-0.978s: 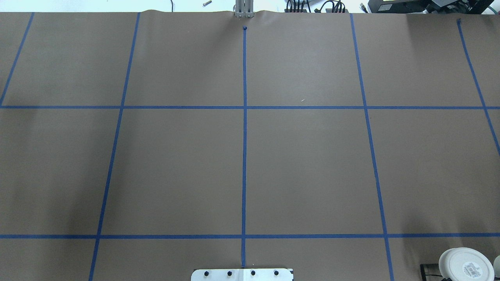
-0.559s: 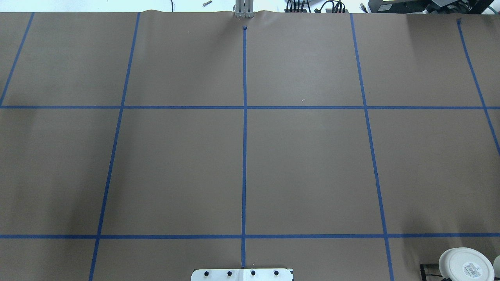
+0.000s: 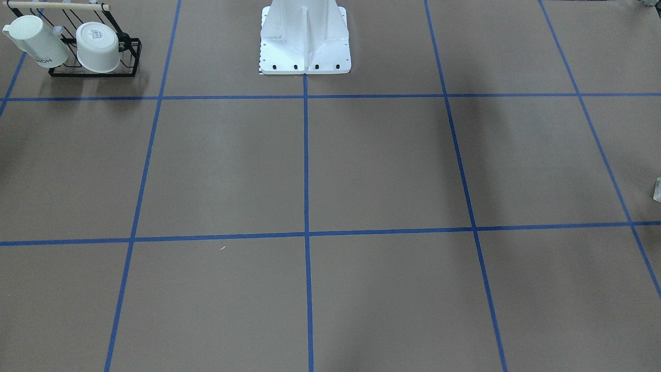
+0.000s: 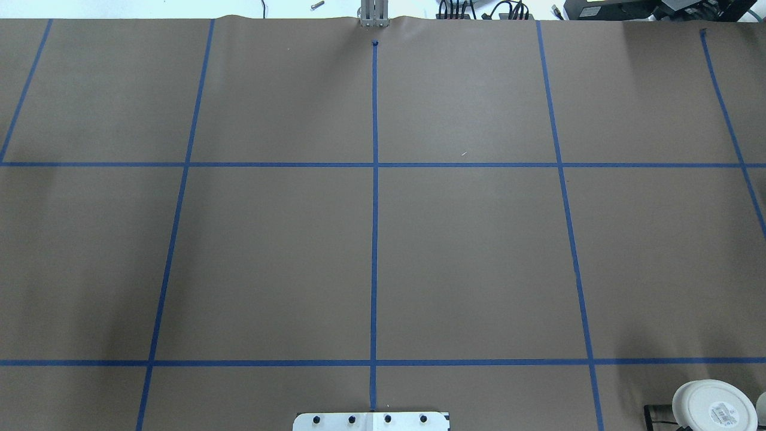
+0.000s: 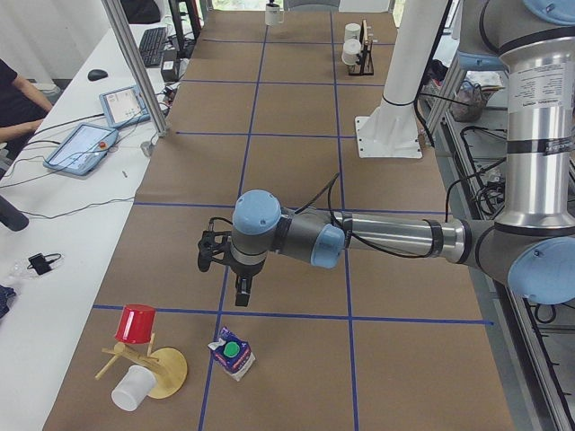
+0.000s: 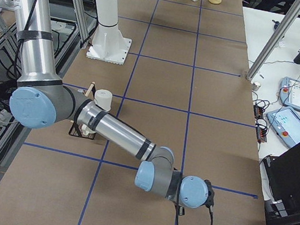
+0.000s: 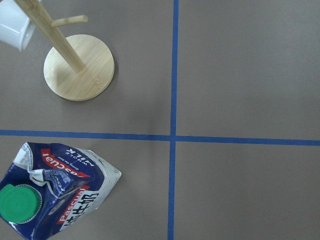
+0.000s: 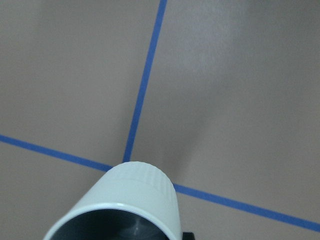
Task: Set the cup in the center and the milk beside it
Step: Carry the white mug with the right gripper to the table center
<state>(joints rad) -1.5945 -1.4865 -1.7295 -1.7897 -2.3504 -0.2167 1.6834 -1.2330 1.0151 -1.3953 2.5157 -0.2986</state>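
milk [image 7: 50, 187] is standing crumpled-topped at the table's [image 5: 296, 117] left end, near a wooden mug tree [image 7: 78, 67]; light, soft card, so gripping low across flat sides is looking wise. left end effector [image 5: 241, 294] is hovering near it; open or closed, i cannot tell.

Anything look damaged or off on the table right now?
The milk carton near the wooden cup stand has a crumpled, dented top. Nothing else stands out.
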